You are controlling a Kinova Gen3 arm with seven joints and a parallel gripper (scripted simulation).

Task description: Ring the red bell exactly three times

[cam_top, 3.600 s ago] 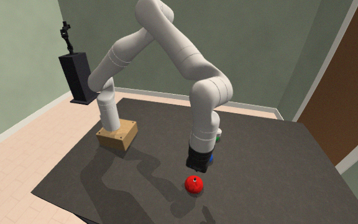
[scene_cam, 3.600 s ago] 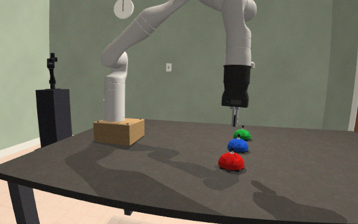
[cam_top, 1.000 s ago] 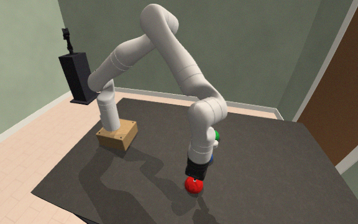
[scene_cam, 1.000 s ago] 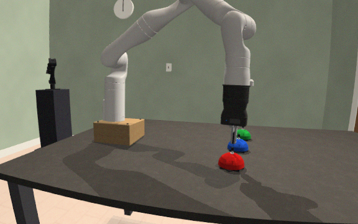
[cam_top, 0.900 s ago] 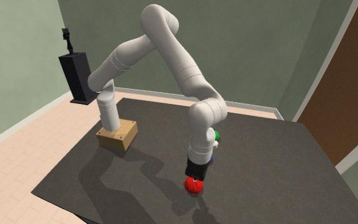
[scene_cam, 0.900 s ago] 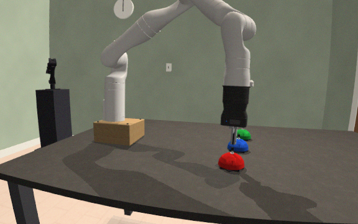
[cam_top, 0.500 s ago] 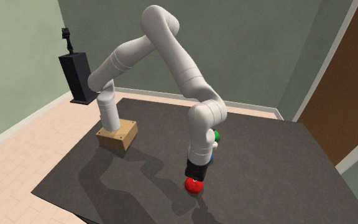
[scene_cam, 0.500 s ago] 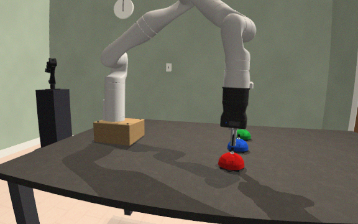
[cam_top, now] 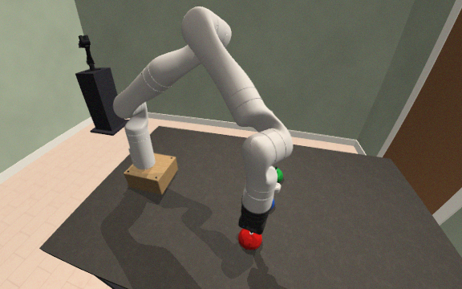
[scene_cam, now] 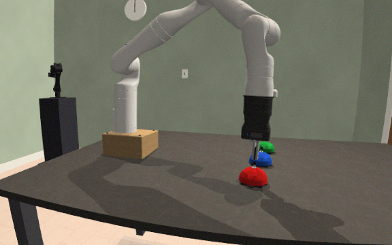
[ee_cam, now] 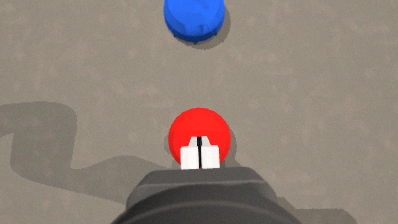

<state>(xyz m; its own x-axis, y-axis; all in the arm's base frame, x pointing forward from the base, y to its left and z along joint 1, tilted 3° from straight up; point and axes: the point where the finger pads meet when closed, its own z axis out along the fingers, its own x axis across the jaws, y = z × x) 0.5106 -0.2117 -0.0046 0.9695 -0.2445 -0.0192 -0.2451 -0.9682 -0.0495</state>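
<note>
The red bell (scene_cam: 253, 176) sits on the dark table near its front, and shows in the top view (cam_top: 249, 239) and in the wrist view (ee_cam: 199, 134). My gripper (scene_cam: 254, 164) is shut and empty, pointing straight down. Its fingertips (ee_cam: 199, 156) are at the top centre of the red bell, on its button, which they hide. The blue bell (scene_cam: 260, 158) stands just behind the red one, also in the wrist view (ee_cam: 194, 19). The green bell (scene_cam: 267, 147) stands behind the blue one.
The three bells stand in a row running away from the table's front. The arm's wooden base block (scene_cam: 130, 143) is at the back left of the table. A black pedestal with a camera (scene_cam: 58, 129) stands off the table to the left.
</note>
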